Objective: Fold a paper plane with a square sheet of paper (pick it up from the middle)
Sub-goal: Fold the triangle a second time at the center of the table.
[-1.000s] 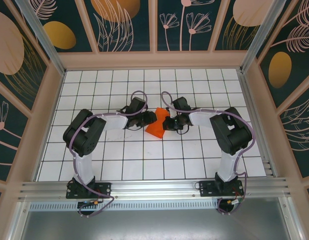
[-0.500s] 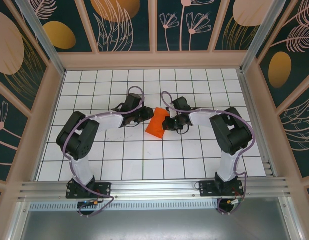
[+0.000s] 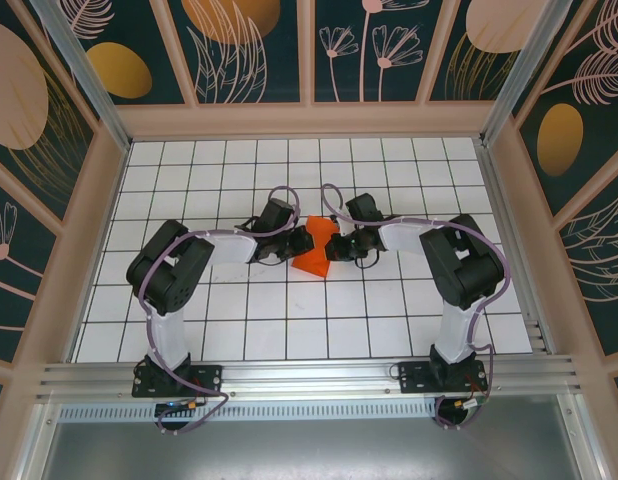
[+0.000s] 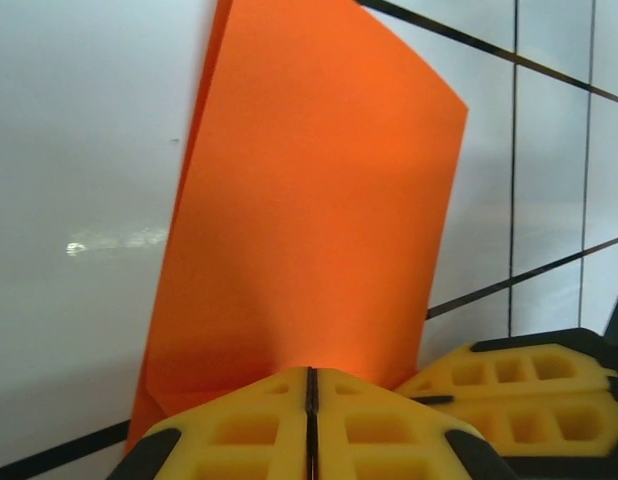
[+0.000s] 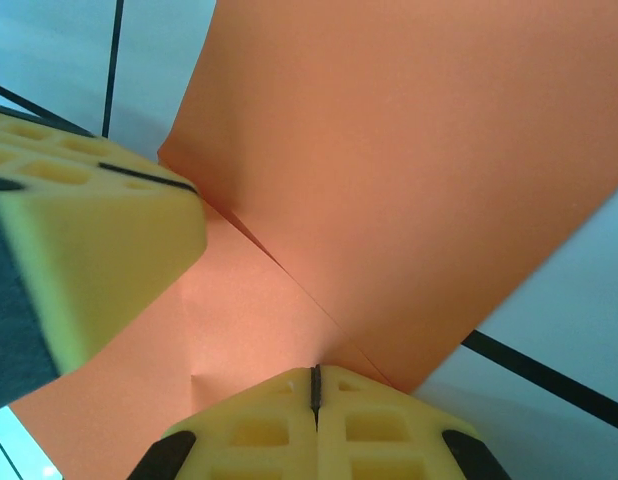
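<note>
The table (image 3: 289, 330) is white and ruled into square tiles by dark lines. Walls (image 3: 249, 50) painted with pale flowers and leaves on dark green fence it on three sides, and a metal rail (image 3: 309, 378) carrying both arm bases runs along the near edge. Lilac cables (image 3: 274, 190) loop above each wrist.

Both arms bend inward and meet near the table's middle, where the orange paper (image 3: 312, 250) sits between them. The left gripper (image 3: 297, 243) is at its left edge and the right gripper (image 3: 335, 246) at its right, so the two heads crowd the paper from both sides with little room between them.

In the left wrist view, the left gripper's yellow fingers (image 4: 249, 430) are clenched together on the paper's near edge. The paper rises away from them as a tall folded panel with a second layer showing along its left side. A yellow finger (image 4: 519, 385) of the right gripper lies just beside them at lower right.

In the right wrist view, the right gripper's fingers (image 5: 379, 430) are likewise pressed tight on the paper, where a crease runs down to the pinch. A finger (image 5: 89, 230) of the left gripper fills the left side, touching the paper and blocking that part of it from sight.

From above, the paper's lower corner points at the near tiles; whether it touches the table I cannot tell.
</note>
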